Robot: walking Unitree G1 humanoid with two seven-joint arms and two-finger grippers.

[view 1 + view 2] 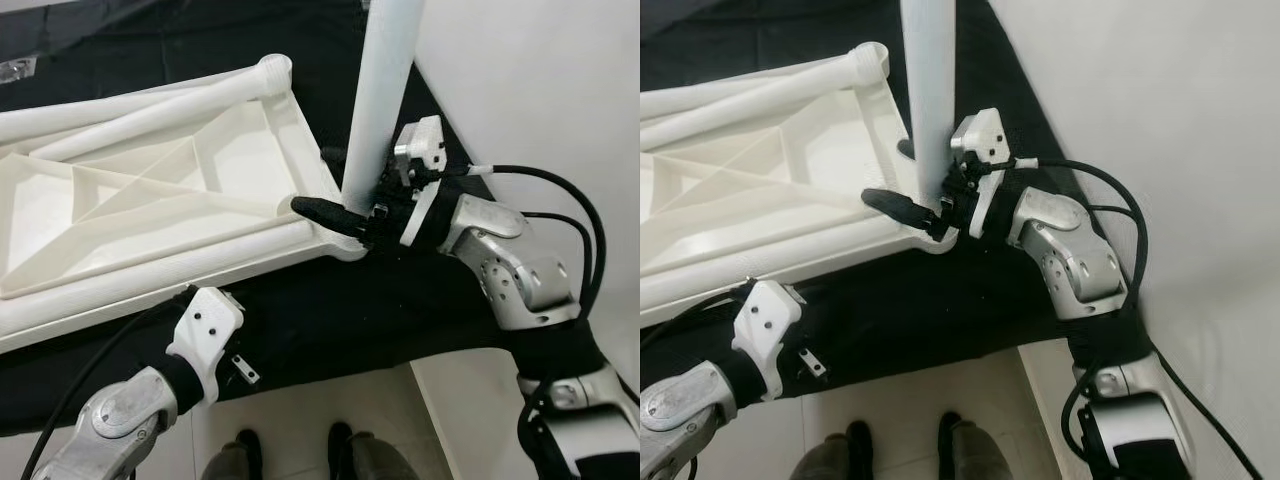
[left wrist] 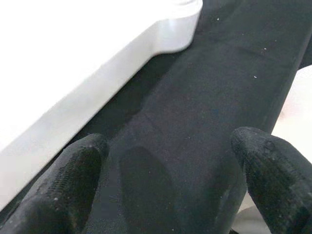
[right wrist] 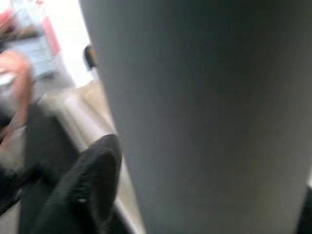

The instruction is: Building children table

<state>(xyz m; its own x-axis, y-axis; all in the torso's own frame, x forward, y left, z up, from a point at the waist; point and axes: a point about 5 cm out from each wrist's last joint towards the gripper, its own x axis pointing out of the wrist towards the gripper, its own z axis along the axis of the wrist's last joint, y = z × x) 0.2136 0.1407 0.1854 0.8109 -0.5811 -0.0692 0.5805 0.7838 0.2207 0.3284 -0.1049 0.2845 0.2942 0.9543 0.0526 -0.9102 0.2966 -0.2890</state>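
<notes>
- Right gripper [image 1: 335, 190]: its fingers [image 1: 325, 213] pinch the upright white table leg [image 1: 380, 100] near its base.
- That leg stands at the corner of the upturned white tabletop [image 1: 150, 200], which lies on black cloth [image 1: 330, 320].
- Left gripper [image 2: 170, 195]: fingers [image 2: 63, 185] spread, empty, over the cloth beside the tabletop's edge.

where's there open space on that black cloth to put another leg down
The black cloth is bare in front of the tabletop, between the left pincer and the right arm. The tabletop's near right corner is crowded: the right pincer grips the upright leg there.
</notes>
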